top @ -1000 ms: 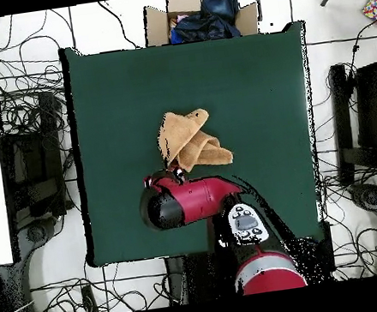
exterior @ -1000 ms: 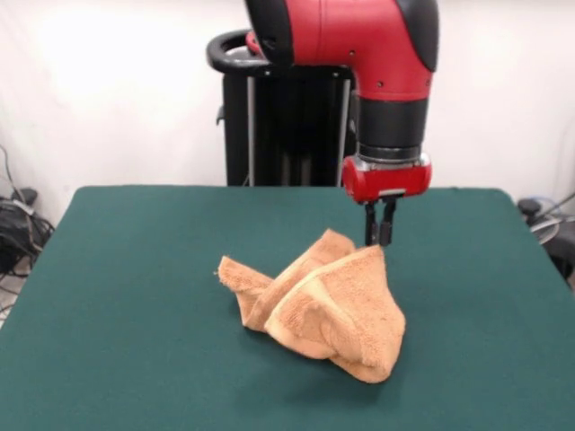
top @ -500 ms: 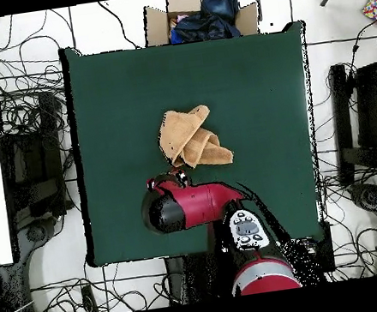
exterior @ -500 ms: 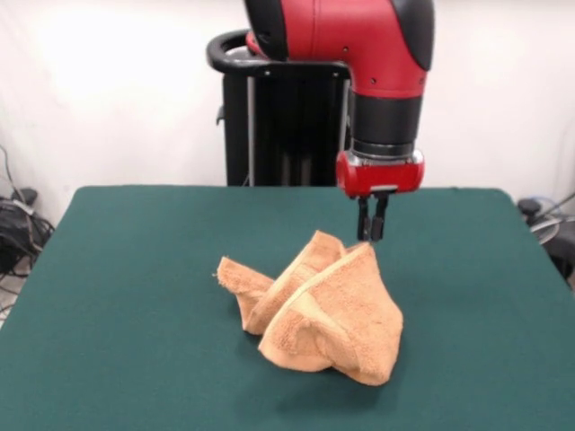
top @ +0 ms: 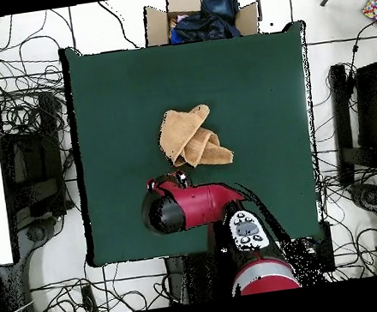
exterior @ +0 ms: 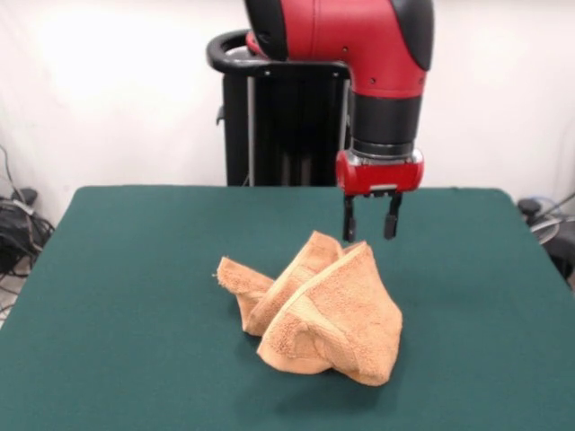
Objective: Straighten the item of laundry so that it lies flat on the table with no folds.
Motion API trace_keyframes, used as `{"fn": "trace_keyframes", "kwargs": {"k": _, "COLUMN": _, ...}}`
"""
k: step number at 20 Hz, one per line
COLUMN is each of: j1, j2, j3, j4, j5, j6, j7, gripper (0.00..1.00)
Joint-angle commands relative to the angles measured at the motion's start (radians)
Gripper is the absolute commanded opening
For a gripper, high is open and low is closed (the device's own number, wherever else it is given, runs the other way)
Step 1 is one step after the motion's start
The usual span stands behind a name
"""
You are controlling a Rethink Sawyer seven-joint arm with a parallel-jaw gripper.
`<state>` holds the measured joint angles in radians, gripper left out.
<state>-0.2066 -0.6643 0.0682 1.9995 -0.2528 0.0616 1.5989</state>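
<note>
— Towel (exterior: 319,310) first: where was it?

— Near the middle of the table (exterior: 135,296), bunched into a peaked heap; folds ran up to a ridge at its far side, and one flap stuck out flat toward the left in the front view; from overhead the towel (top: 191,138) was a crumpled wedge, nowhere near flat.

— And your claw (exterior: 369,219)?

— My claw hung just above the heap's highest corner; its two fingers (exterior: 348,221) were spread apart with nothing between them; the cloth's tip sat just below the gap, and I could not tell whether it touched either finger.

— Overhead, could you see the claw (top: 178,178)?

— Barely; my red arm (top: 191,208) covered most of it; only dark tips showed at the towel's edge nearest my base.

— Anything else around?

— Cardboard box (top: 198,16) with dark cloth in it stood beyond the table's far edge in the overhead view; cables (top: 32,124) lay over the floor beside the table.
</note>
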Motion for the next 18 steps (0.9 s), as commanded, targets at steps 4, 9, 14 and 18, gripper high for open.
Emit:
{"fn": "trace_keyframes", "kwargs": {"k": 4, "j1": -0.029, "j2": 0.032, "j3": 0.027, "j4": -0.025, "j5": 0.059, "j6": 0.007, "j7": 0.19, "gripper": 1.0}}
{"fn": "trace_keyframes", "kwargs": {"k": 9, "j1": -0.128, "j2": -0.059, "j3": 0.092, "j4": -0.094, "j5": 0.045, "j6": 0.235, "j7": 0.037, "gripper": 1.0}}
{"fn": "trace_keyframes", "kwargs": {"k": 14, "j1": -0.159, "j2": -0.058, "j3": 0.117, "j4": -0.148, "j5": 0.017, "j6": 0.292, "j7": -0.004, "gripper": 1.0}}
{"fn": "trace_keyframes", "kwargs": {"k": 18, "j1": -0.173, "j2": -0.065, "j3": 0.132, "j4": -0.185, "j5": -0.002, "j6": 0.346, "j7": -0.026, "gripper": 1.0}}
